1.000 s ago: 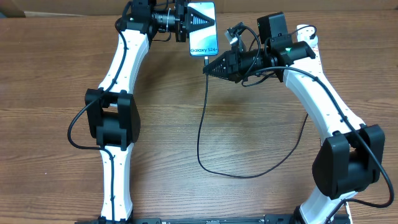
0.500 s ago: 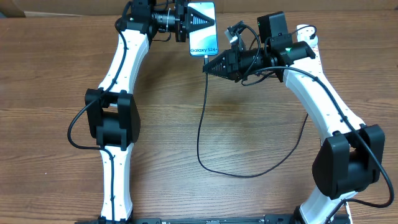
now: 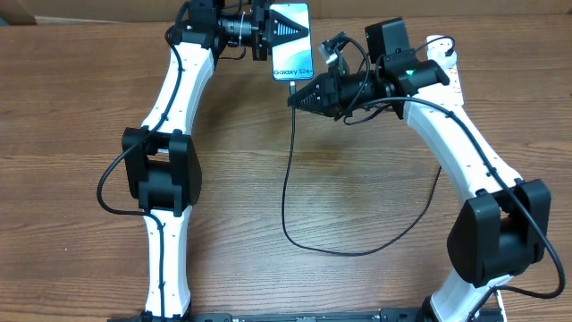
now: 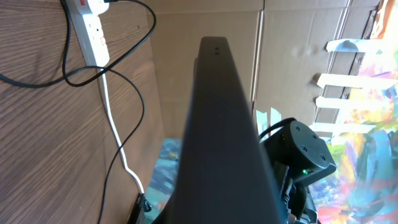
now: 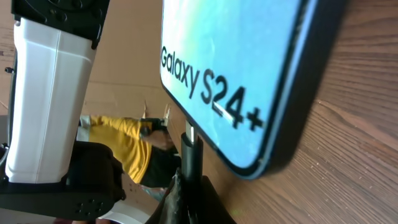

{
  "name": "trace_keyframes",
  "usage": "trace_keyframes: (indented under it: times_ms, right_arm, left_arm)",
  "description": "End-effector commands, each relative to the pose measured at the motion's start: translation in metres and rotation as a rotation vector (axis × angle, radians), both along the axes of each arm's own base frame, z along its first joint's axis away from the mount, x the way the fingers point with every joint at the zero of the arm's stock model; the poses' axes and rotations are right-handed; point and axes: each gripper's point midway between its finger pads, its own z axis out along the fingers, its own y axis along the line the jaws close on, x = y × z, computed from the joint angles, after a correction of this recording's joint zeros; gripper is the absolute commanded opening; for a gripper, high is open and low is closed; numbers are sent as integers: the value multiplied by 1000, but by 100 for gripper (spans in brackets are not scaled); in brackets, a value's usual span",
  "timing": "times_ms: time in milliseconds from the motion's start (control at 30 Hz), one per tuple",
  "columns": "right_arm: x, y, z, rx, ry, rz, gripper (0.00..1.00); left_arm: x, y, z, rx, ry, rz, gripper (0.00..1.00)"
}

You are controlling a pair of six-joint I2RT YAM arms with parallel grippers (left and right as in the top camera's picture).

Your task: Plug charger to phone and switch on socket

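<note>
The left end effector (image 3: 279,33) is clamped on the phone (image 3: 295,55) at the far edge of the counter (image 3: 71,107), in the same place as a second ago. The right end effector (image 3: 295,97), pinching the charger (image 3: 288,179) near its tip, has edged slightly left and up, and the tip now meets the phone's bottom edge, though I cannot tell whether it is seated. The socket (image 4: 89,25) lies flat on the counter, well apart from the phone.
</note>
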Motion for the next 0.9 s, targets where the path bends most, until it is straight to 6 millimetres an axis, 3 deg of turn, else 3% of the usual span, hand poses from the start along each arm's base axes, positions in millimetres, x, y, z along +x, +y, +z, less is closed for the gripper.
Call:
trace_keyframes:
  times_ms: [0,700,867]
  right_arm:
    - [0,1,16,6,-46,-2,4]
    - [4,0,18,12,-58,-8,4]
    - [8,-8,20,23,-55,-22,4]
  left_arm:
    - [-9,0,28,-25,-42,-30,4]
    - [-12,0,30,-32,-42,-44,4]
    - [-12,0,30,-33,-42,-46,4]
